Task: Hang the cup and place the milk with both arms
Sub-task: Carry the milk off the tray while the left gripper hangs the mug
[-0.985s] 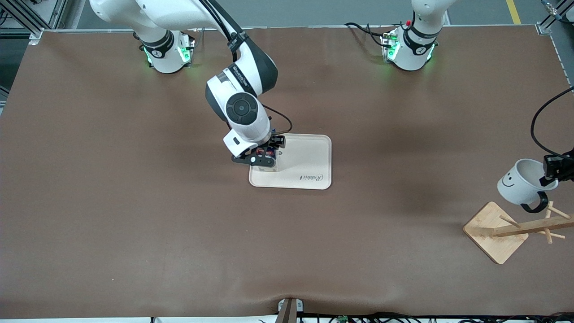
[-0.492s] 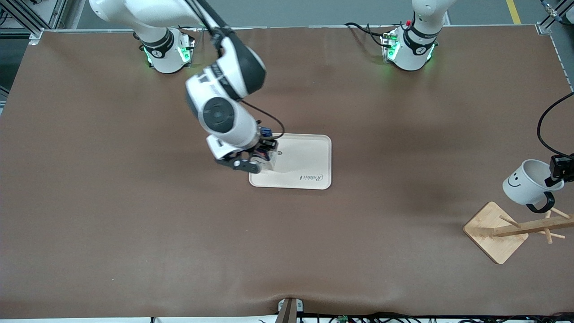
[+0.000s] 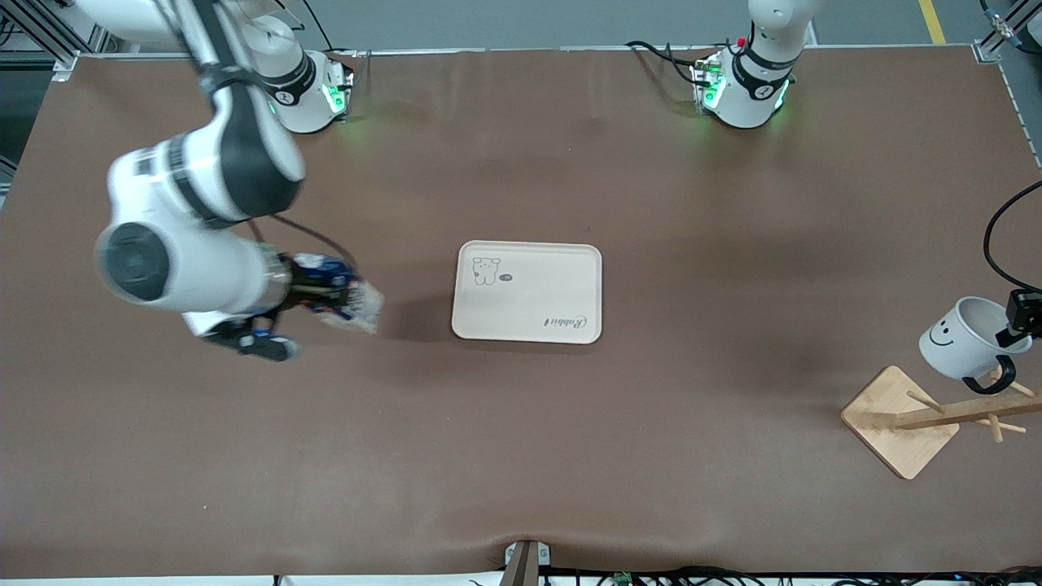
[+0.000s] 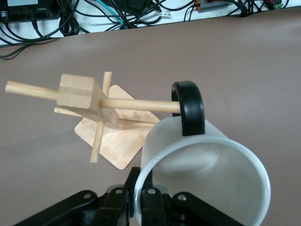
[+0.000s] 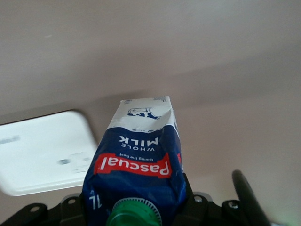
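My right gripper is shut on the milk, a dark-blue carton held tilted over bare table between the tray and the right arm's end. In the right wrist view the milk fills the jaws of the right gripper, with its green cap toward the camera. My left gripper is shut on the rim of the white smiley cup, over the wooden rack. In the left wrist view the cup has its black handle at the tip of a rack peg, and the left gripper pinches the rim.
A cream tray with a small bear drawing lies bare at mid-table; its corner shows in the right wrist view. The rack's square base sits near the table edge at the left arm's end. Cables lie past the table edge.
My right arm has swung away from the tray toward its own end of the table, carrying the milk and tilting it. My left gripper has moved the cup a little lower toward the rack peg.
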